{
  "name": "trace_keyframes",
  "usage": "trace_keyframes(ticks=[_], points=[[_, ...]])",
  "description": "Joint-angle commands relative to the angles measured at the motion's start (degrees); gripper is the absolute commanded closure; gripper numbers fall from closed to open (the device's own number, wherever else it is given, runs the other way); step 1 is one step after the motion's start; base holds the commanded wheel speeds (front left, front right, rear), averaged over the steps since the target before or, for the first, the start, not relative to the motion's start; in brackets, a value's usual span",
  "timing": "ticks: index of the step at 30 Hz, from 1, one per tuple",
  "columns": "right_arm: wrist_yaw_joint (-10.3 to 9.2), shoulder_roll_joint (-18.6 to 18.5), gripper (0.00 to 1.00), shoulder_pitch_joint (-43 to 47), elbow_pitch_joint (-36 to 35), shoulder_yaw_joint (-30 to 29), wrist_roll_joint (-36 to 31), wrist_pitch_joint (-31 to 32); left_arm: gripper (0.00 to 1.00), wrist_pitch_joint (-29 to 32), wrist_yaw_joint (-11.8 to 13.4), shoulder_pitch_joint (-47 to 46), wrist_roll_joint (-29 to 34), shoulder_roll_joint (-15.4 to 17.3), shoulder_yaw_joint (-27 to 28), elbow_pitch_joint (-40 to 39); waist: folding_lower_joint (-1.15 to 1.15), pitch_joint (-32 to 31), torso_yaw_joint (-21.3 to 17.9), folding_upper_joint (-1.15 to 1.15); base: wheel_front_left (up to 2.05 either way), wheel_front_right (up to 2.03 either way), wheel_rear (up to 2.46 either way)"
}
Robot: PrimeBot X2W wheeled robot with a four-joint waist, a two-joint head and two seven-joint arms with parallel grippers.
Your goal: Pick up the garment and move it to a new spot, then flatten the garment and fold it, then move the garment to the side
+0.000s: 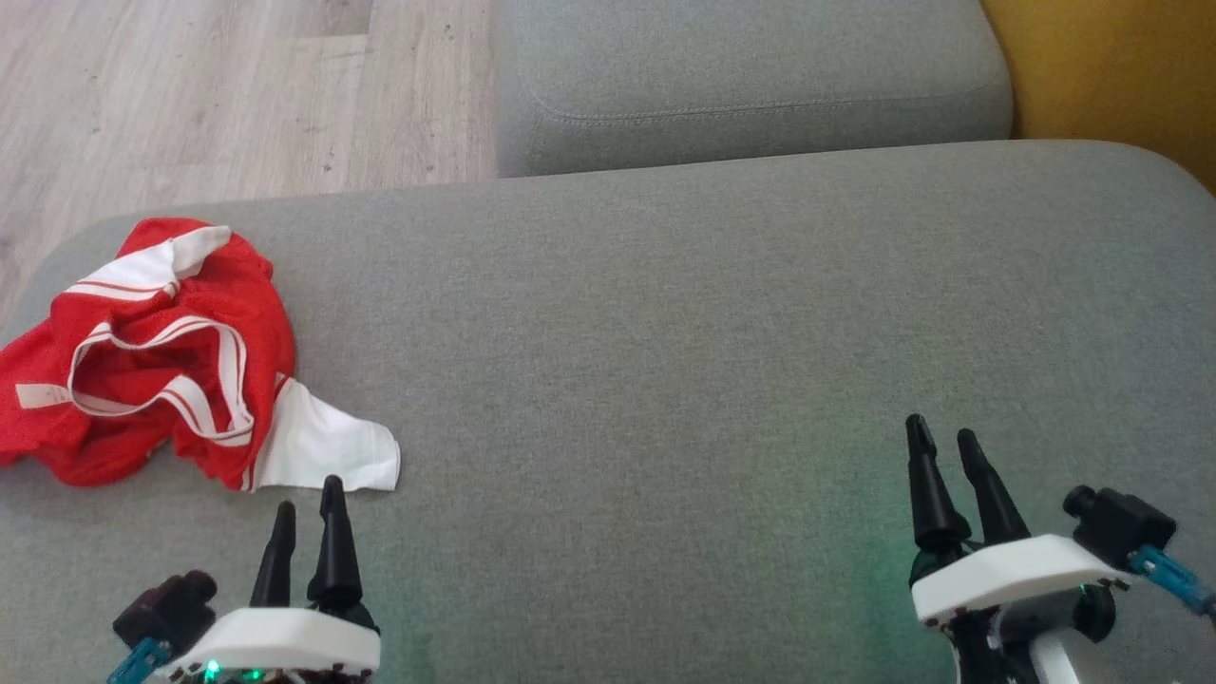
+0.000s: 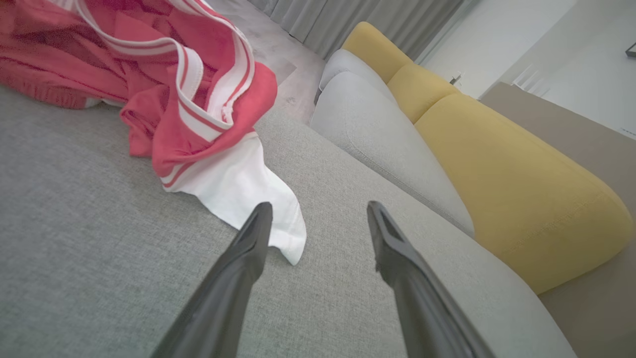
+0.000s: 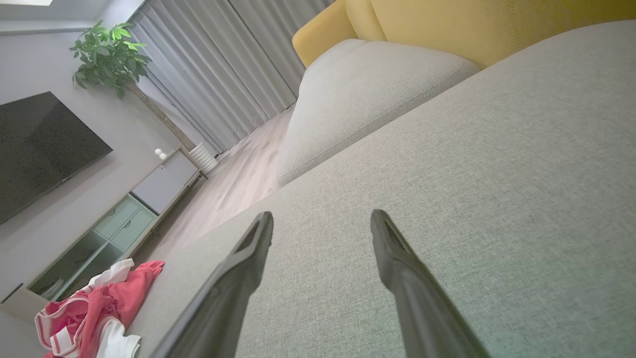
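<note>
Head view puts the red-and-white garment (image 1: pixel 161 361) crumpled at the far left of the grey sofa cushion (image 1: pixel 665 332), just beyond my left pincer (image 1: pixel 309 494). That one and the right pincer (image 1: pixel 940 427) both hang released and empty. The fabric looks light, floppy and probably slippery, so I'd pinch the white flap (image 1: pixel 328 451) nearest me.

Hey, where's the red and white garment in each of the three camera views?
Head view: garment, left edge, crumpled on grey cushion.
Left wrist view: garment, upper left, white flap near left gripper.
Right wrist view: garment, bottom left corner.
Shared landmark: yellow backrest.
</note>
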Motion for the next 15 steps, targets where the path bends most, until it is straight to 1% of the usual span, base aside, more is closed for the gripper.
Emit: trace_keyframes(ticks=[1, 2, 15], points=[[0.27, -0.92, 0.00, -1.08, -2.16, 1.38, -2.37, -0.94, 0.00, -0.88, -0.22, -1.45, 2.25, 1.15, 0.64, -1.62, 0.00, -0.02, 0.01, 0.00, 0.00, 0.00, 0.00], [0.27, -0.92, 0.00, -1.08, -2.16, 1.38, -2.37, -0.94, 0.00, -0.88, -0.22, -1.45, 2.25, 1.15, 0.64, -1.62, 0.00, -0.02, 0.01, 0.00, 0.00, 0.00, 0.00], [0.31, -0.76, 0.00, -0.53, -2.41, 3.78, -11.93, -3.14, 0.00, -3.07, -0.24, -0.75, 12.14, 2.17, -0.99, -0.49, 0.00, -0.48, 0.35, 0.00, 0.00, 0.00, 0.00]])
